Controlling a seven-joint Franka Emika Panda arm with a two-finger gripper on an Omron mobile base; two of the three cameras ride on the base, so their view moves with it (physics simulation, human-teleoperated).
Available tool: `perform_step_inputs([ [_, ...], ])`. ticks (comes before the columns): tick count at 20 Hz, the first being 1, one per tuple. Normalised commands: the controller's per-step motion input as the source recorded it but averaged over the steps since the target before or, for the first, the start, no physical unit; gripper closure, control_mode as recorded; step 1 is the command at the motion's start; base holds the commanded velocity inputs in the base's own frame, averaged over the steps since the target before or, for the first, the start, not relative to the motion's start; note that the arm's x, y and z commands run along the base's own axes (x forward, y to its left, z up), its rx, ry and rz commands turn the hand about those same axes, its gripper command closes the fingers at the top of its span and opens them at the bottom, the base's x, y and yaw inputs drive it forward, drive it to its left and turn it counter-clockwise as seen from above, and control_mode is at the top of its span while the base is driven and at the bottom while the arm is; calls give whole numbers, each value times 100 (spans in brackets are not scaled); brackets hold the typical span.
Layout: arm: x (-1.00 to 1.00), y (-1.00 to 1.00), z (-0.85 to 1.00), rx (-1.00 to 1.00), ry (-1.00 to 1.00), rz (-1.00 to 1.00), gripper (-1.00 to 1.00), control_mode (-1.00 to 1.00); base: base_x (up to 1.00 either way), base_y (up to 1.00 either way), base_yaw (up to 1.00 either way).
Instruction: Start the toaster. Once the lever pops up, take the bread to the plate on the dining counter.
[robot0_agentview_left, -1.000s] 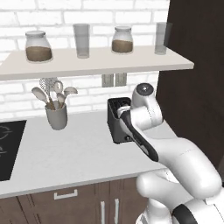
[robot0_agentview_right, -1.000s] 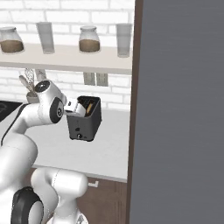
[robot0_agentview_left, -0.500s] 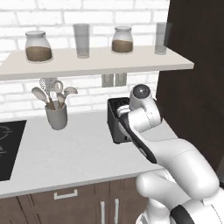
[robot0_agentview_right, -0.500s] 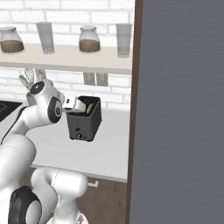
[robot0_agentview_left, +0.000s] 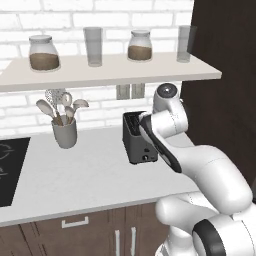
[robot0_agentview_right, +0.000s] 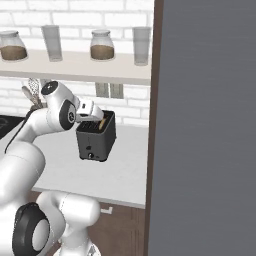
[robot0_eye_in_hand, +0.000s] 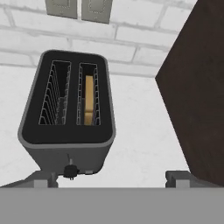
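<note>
Two fingers (robot0_eye_in_hand: 43, 183) spread, nothing between

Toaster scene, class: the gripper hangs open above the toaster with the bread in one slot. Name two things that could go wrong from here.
1. The bread sits low inside the right-hand slot of the toaster, between thin wire guides. The open gripper might catch the wires or the slot edge rather than the slice.
2. A dark cabinet wall stands close beside the toaster. A wide swing of the arm while lifting out could strike it, or nudge the toaster along the counter.
</note>
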Motion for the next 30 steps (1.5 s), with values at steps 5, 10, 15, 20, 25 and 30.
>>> perform_step_inputs([
  [5,0,0,0,0,0,0,-100,-100,0,0,0],
  [10,0,0,0,0,0,0,-100,-100,0,0,0],
  [15,0,0,0,0,0,0,-100,-100,0,0,0],
  [20,0,0,0,0,0,0,-100,-100,0,0,0],
  [25,0,0,0,0,0,0,-100,-100,0,0,0],
  [30,0,0,0,0,0,0,-100,-100,0,0,0],
])
